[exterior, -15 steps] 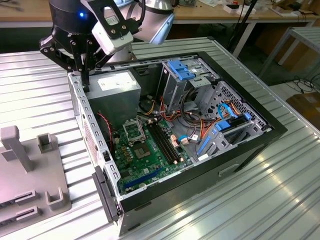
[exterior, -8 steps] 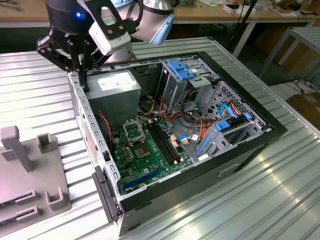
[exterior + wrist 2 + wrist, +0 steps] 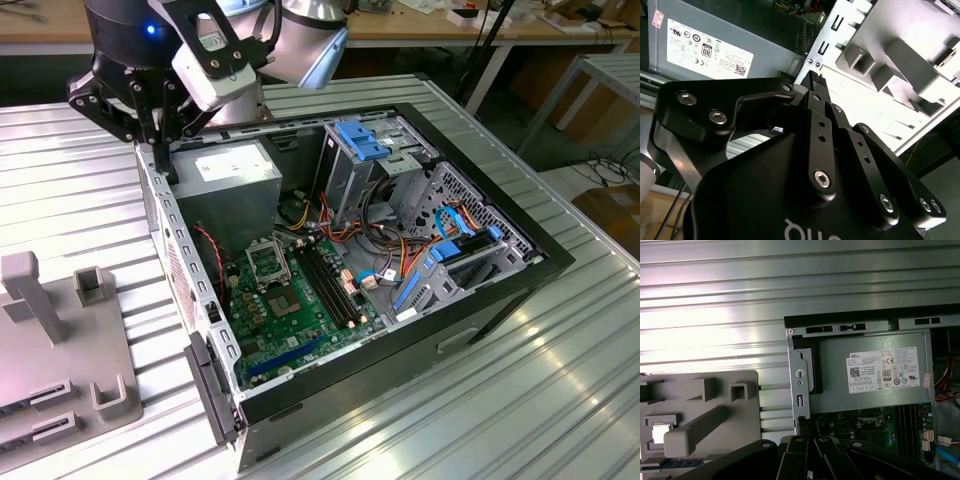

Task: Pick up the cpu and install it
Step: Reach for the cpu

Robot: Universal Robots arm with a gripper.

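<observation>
Logging what my screens show, item by item.

Claw (image 3: 163,150): fingers drawn together, with nothing between them that I can see. It hangs point-down at ten o'clock from the case's middle in the exterior view, just above the corner where the side wall meets the power supply.

Cpu (image 3: 660,432): pale square chip, lying flat in a shallow square recess of the grey fixture (image 3: 740,430), as seen in the first wrist view. I judge the recess is there to keep the chip level and in a known spot. It is well apart from the claw and not yet picked up.

Fixture, placement: on the table (image 3: 560,380), at eight o'clock from the case in the exterior view, beside it.

Computer case (image 3: 172,240): laid on its side with the side panel off. I judge this is so the board faces up, where the arm can reach it from above.

Motherboard (image 3: 290,310): green, flat on the case floor.

Socket (image 3: 268,263): silver frame with a dark middle, at eleven o'clock on the board. No pale chip shows in it, so I take the install as not done.

Power supply (image 3: 235,172): grey labelled box, at eleven o'clock from the socket and just beside the claw.

Standing of the work: I judge the claw is parked over the case's edge, with the pickup not made.
</observation>
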